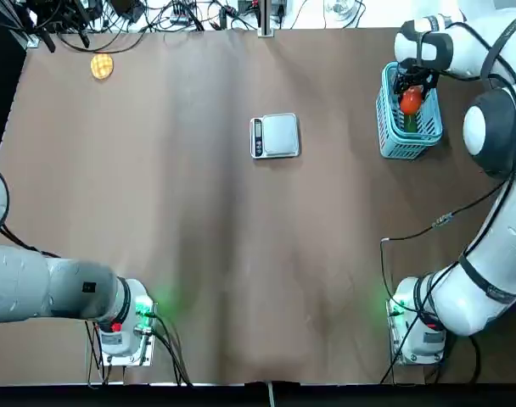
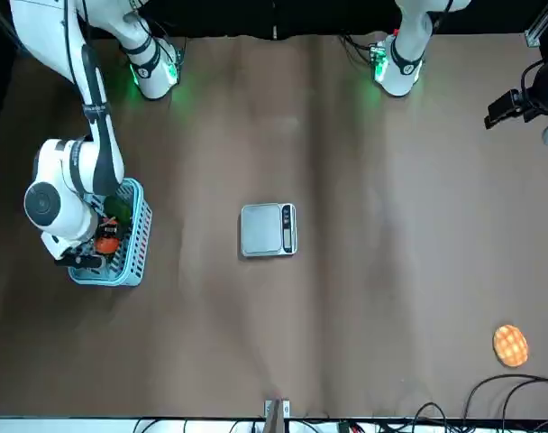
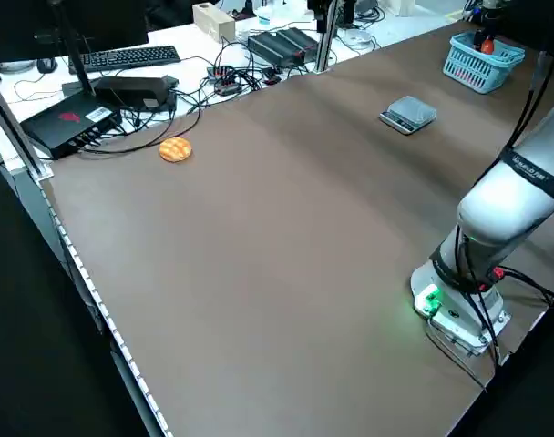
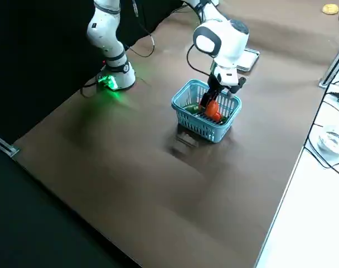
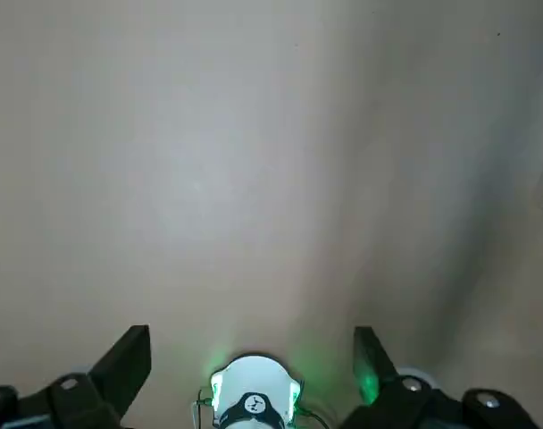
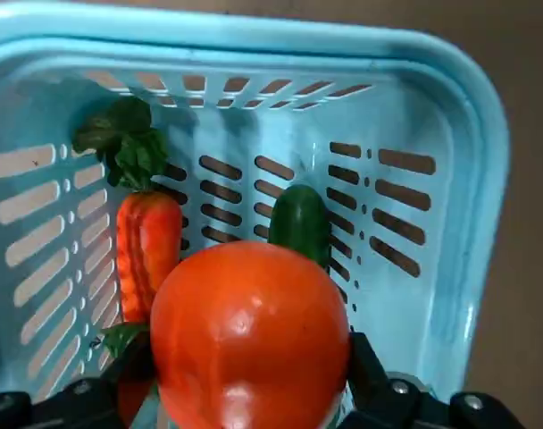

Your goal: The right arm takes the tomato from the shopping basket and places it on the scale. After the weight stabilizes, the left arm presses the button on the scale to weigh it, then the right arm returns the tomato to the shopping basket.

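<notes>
While the small black right hand (image 6: 252,344) is down in the basket, its two fingers are pinching the big, round, shiny red-orange tomato (image 6: 249,326), one on each side. So the job looks to be at its first step, getting the tomato out. Around it is the light-blue plastic basket (image 1: 392,146) with holes in its walls. A red-orange carrot (image 6: 146,250) with leaves and a smooth green cucumber (image 6: 299,223) are in there too.

Seen from above, with the robot at 6 o'clock, the flat silver scale (image 1: 280,136) is at 9 o'clock from the basket, on the brown desk (image 1: 326,280). Its dark button strip (image 1: 257,137) is on its 9 o'clock side.

Next, the right hand should go straight up past the rim, move toward 9 o'clock, and set the tomato softly on the middle of the silver top. It could roll, so it must sit still before letting go. The black left hand (image 5: 252,332) waits, fingers spread, off at about 8 o'clock from the scale. Its turn to press comes after the number stops changing.
</notes>
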